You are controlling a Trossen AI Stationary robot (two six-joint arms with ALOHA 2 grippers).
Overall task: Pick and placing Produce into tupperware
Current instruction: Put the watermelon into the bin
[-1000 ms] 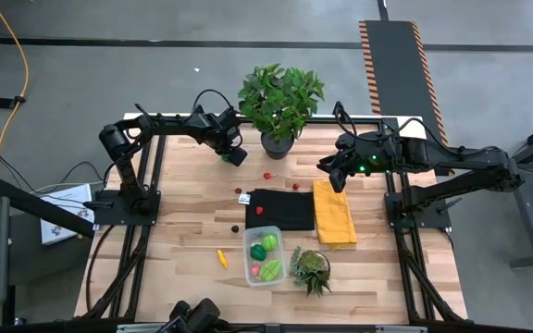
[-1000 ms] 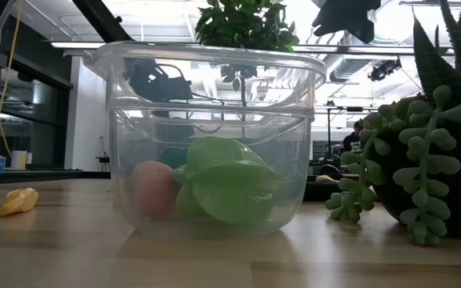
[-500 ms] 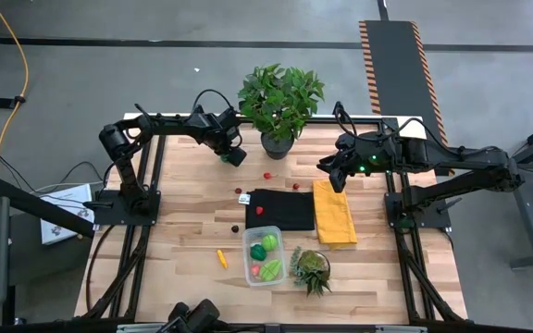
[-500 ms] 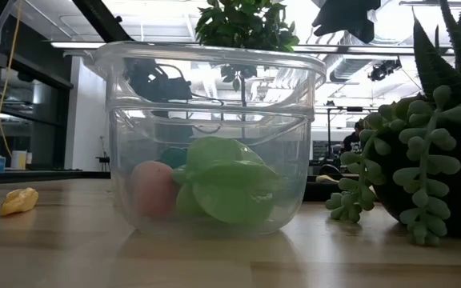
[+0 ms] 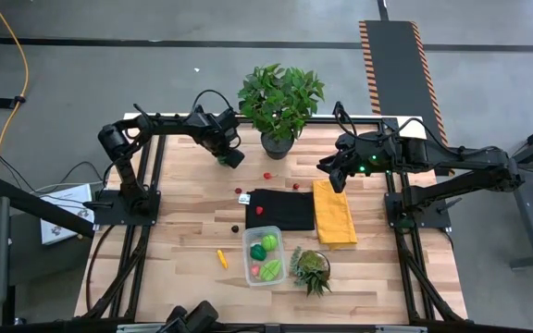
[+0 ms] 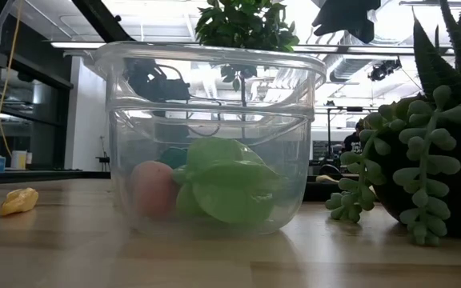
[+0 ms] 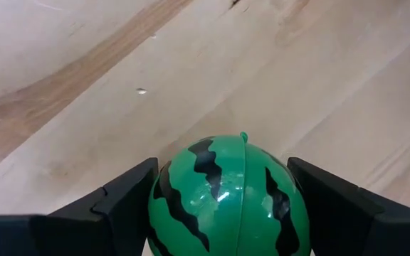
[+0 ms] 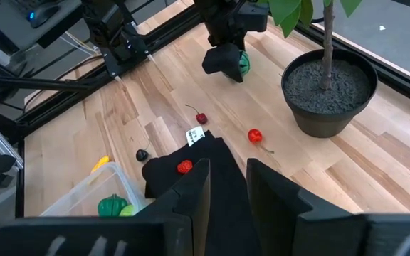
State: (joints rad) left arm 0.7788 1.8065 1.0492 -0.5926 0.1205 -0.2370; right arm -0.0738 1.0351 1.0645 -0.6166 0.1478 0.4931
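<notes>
honestly nothing's really changed, your left gripper (image 5: 232, 157) is still clamped on the little watermelon (image 7: 228, 199) near the table's (image 5: 183, 231) far left corner. your right gripper (image 5: 333, 176) hangs near the far right edge, fingers slightly apart, grasping nothing. tupperware (image 5: 264, 256) sits by the near edge.

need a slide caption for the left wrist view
Left gripper fingers clasp a striped green toy watermelon above the wooden table.
</notes>
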